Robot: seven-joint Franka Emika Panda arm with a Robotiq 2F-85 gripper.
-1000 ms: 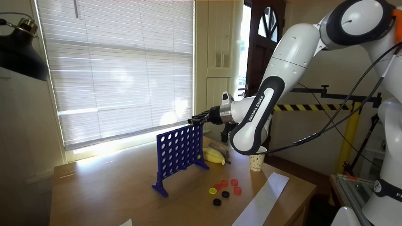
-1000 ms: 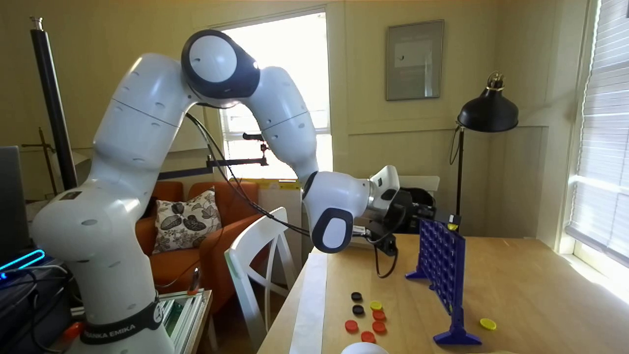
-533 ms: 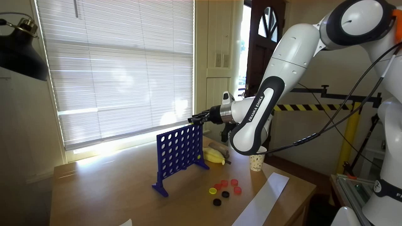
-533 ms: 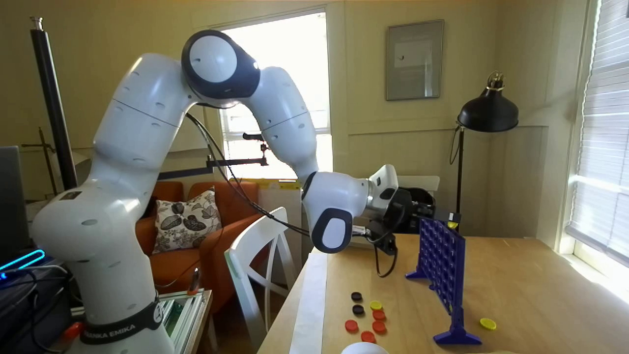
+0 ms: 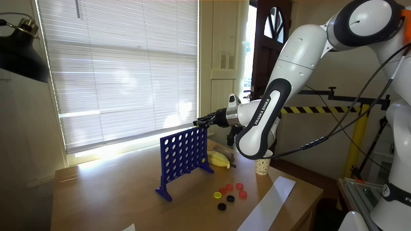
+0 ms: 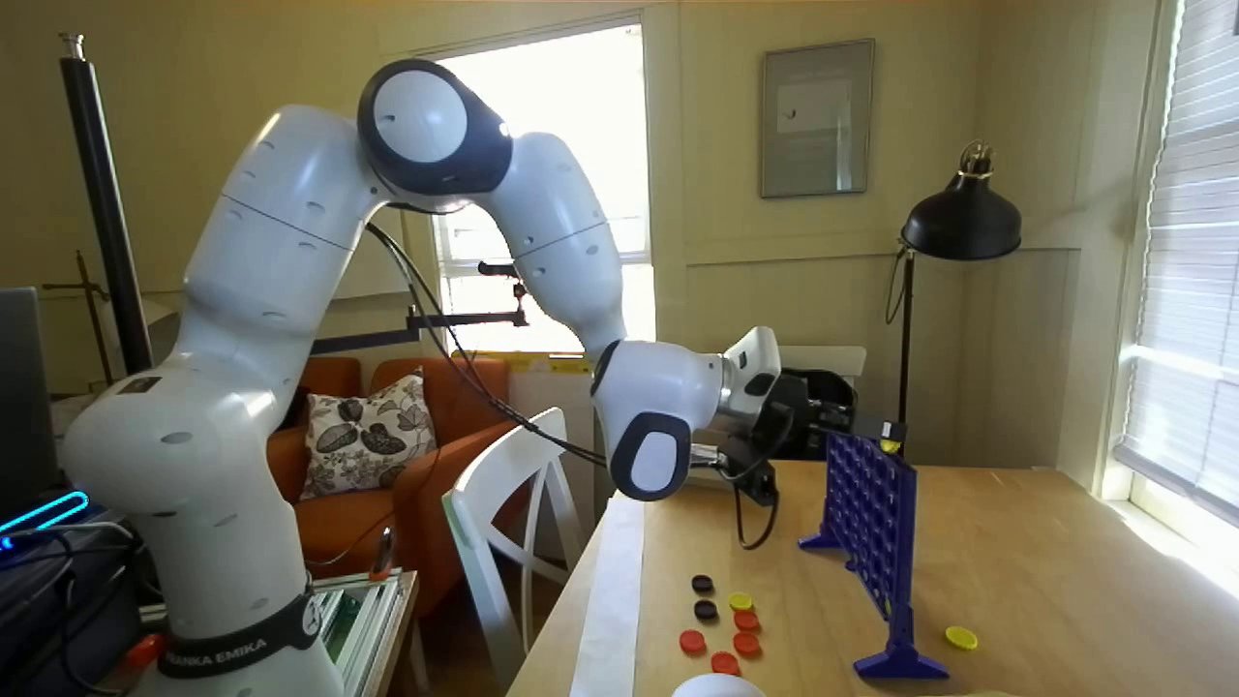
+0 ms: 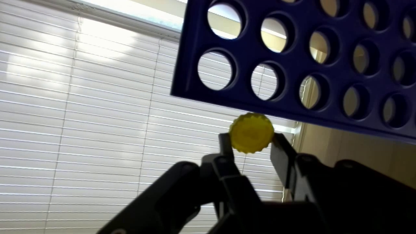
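Scalloped yellow disc [image 7: 251, 133], clasped at opposite sides of its rim by the gripper [image 7: 251, 139], centre of the wrist view. Blue rack [image 7: 295, 65] with rows of round holes, upper right, its top edge just beside the disc; upright in both exterior views.

Four round red plastic discs [image 6: 746, 644], two round black plastic discs [image 6: 706, 611], at least three round yellow plastic discs [image 6: 961, 637] — exact total unclear — one blue holed plastic rack [image 7: 296, 65], one speckled white paper cup [image 5: 262, 166], one white paper-like strip [image 5: 269, 204], one black two-fingered pincer [image 7: 251, 140]
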